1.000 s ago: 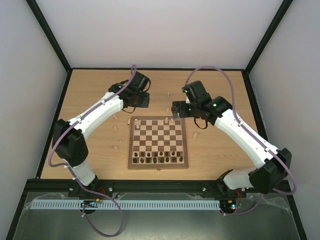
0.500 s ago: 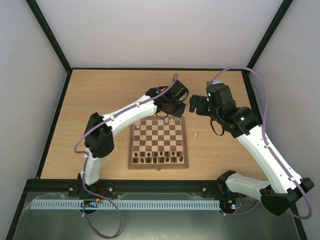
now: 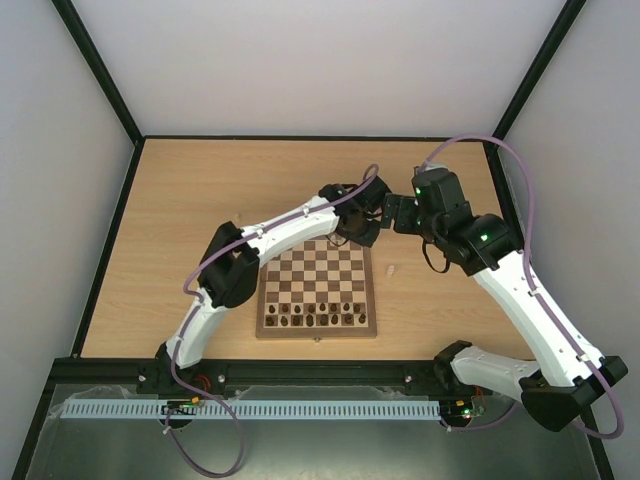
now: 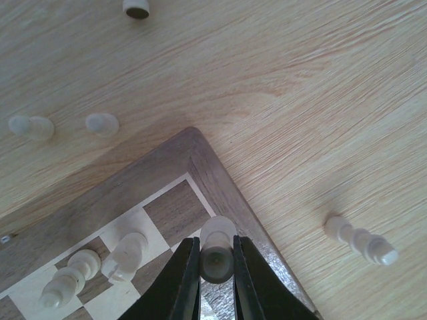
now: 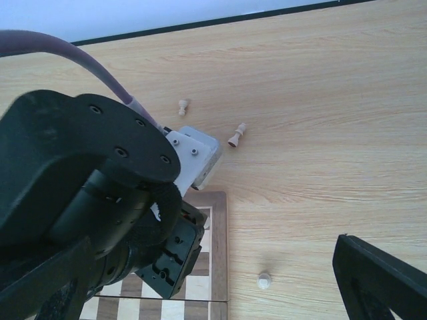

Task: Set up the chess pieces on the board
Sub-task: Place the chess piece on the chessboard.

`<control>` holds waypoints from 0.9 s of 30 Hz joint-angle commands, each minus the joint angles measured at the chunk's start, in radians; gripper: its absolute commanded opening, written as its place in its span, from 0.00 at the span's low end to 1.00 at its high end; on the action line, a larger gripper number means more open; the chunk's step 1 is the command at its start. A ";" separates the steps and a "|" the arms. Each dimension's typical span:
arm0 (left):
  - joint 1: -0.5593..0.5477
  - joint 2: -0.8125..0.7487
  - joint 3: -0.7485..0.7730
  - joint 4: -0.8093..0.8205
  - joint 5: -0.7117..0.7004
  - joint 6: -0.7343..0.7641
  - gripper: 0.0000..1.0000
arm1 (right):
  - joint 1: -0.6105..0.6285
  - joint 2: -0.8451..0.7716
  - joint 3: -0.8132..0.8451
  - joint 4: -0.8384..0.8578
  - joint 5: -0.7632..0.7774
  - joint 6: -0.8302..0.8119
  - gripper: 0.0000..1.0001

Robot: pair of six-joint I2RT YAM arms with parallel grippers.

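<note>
We're at the far right corner of the board (image 4: 200, 163), and the left jaws are pinched narrow on a pale piece (image 4: 218, 232), holding it right over the corner square. From above we can't tell which man it is. Two more cream chess pieces (image 4: 127, 255) stand on the squares beside it along that edge row, so we'd judge this one is going down into the back rank.

The right jaws hang wide apart with nothing in them, just off that same corner and close to the left arm (image 3: 280, 222). Loose pieces are scattered on the desk (image 4: 300, 100): an upright one (image 4: 360, 241) stands near the frame, and two more (image 4: 30, 127) lie beyond the corner. The dark chessmen (image 3: 315, 320) line the near side.

We reckon these little men are light, stiff wood, smooth and rounded, so a pinch high on the head could let them twist or squirt out. The stem, just under the head, looks like the place to grip. The fallen ones may roll, so we'd take them across the stem. With bases this narrow, we'd let go low and upright, or the piece may tip into its neighbours.
</note>
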 commanded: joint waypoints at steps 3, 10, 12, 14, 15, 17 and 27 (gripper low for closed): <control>0.016 0.037 0.006 -0.023 -0.011 0.013 0.06 | -0.001 0.003 -0.025 0.009 -0.012 -0.004 0.99; 0.032 0.043 -0.019 -0.022 -0.021 0.011 0.07 | -0.001 0.011 -0.028 0.018 -0.020 -0.008 0.99; 0.037 0.046 -0.029 -0.021 -0.032 0.010 0.07 | -0.001 0.013 -0.031 0.022 -0.027 -0.008 0.99; 0.039 0.051 -0.034 -0.020 -0.041 0.009 0.07 | -0.001 0.016 -0.036 0.028 -0.033 -0.009 0.99; 0.040 0.054 -0.036 -0.020 -0.039 0.010 0.07 | -0.001 0.017 -0.038 0.030 -0.035 -0.009 0.99; 0.040 0.060 -0.036 -0.018 -0.038 0.011 0.07 | -0.001 0.020 -0.039 0.033 -0.039 -0.010 0.99; 0.040 0.073 -0.037 -0.005 -0.023 0.019 0.08 | -0.003 0.022 -0.044 0.037 -0.046 -0.015 0.99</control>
